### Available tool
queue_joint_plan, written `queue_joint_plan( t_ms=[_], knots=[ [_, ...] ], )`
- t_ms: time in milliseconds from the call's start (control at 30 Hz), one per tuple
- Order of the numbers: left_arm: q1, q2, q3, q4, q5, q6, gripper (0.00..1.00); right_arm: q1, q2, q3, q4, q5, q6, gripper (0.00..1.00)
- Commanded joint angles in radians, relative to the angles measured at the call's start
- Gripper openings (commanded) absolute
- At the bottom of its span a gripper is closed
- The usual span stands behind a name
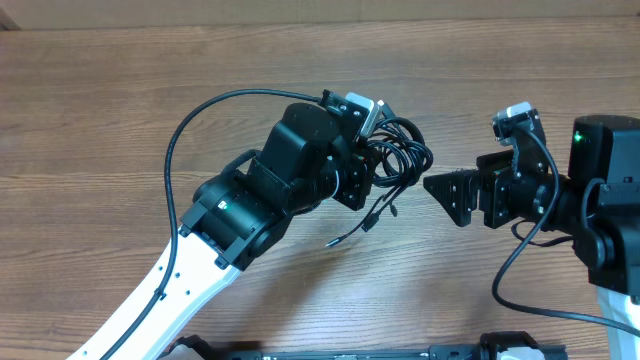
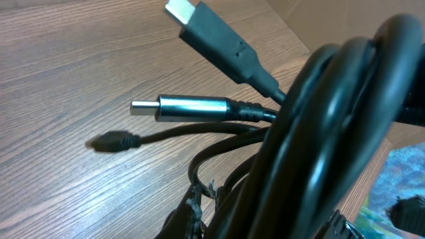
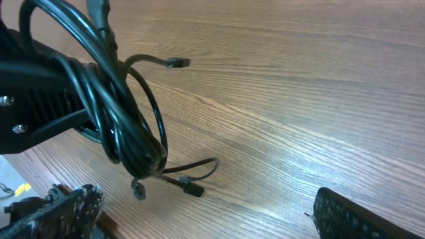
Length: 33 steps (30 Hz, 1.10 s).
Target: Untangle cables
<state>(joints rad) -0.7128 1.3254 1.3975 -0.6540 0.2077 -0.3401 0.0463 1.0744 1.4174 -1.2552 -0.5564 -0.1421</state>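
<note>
The cables (image 1: 400,160) are a bunch of thin black cords in loose loops, held up off the wooden table by my left gripper (image 1: 368,175), which is shut on them. Loose plug ends hang down toward the table (image 1: 375,220). In the left wrist view the bundle (image 2: 319,153) fills the right side, with a silver-tipped plug (image 2: 186,107) and a flat plug (image 2: 219,40) sticking out. My right gripper (image 1: 445,195) is open and empty, just right of the bundle. In the right wrist view the loops (image 3: 126,126) hang at left between its fingers' line of sight.
The thick black arm cable (image 1: 200,120) arcs over the left arm. Another arm cable (image 1: 520,270) loops below the right arm. The wooden table (image 1: 120,90) stretches all round.
</note>
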Motion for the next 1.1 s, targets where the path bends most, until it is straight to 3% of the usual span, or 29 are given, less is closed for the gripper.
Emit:
queue_joint_plan(
  t_ms=[0, 267, 500, 567, 600, 700, 733, 900, 1067],
  knots=[
    [0.001, -0.011, -0.002, 0.008, -0.008, -0.031, 0.04, -0.002, 0.035, 0.015, 0.000, 0.017, 0.042, 1.00],
    [-0.001, -0.011, -0.002, -0.003, -0.005, -0.041, 0.04, -0.002, 0.138, 0.015, -0.097, 0.018, 0.038, 1.00],
    [0.004, -0.011, -0.002, 0.001, -0.077, -0.213, 0.04, -0.002, 0.040, 0.015, -0.100, 0.013, 0.071, 1.00],
    [0.006, -0.011, -0.002, 0.002, -0.048, -0.377, 0.04, -0.002, -0.012, 0.015, -0.070, -0.049, 0.070, 0.94],
    [0.006, -0.011, -0.002, 0.009, -0.005, -0.447, 0.04, -0.002, -0.044, 0.015, -0.039, -0.076, 0.067, 0.86],
    [0.000, -0.011, -0.002, 0.082, 0.151, -0.460, 0.04, -0.002, -0.119, 0.015, 0.018, -0.089, 0.055, 0.83],
    [0.000, -0.011, -0.002, 0.110, 0.196, -0.460, 0.04, -0.002, -0.135, 0.015, 0.021, -0.090, 0.040, 0.77],
    [-0.002, -0.011, -0.002, 0.121, 0.246, -0.461, 0.04, -0.002, -0.148, 0.015, 0.023, -0.089, 0.037, 0.57],
    [-0.001, -0.011, -0.002, 0.121, 0.339, -0.460, 0.04, -0.002, -0.148, 0.015, 0.036, -0.090, 0.022, 0.50]
  ],
)
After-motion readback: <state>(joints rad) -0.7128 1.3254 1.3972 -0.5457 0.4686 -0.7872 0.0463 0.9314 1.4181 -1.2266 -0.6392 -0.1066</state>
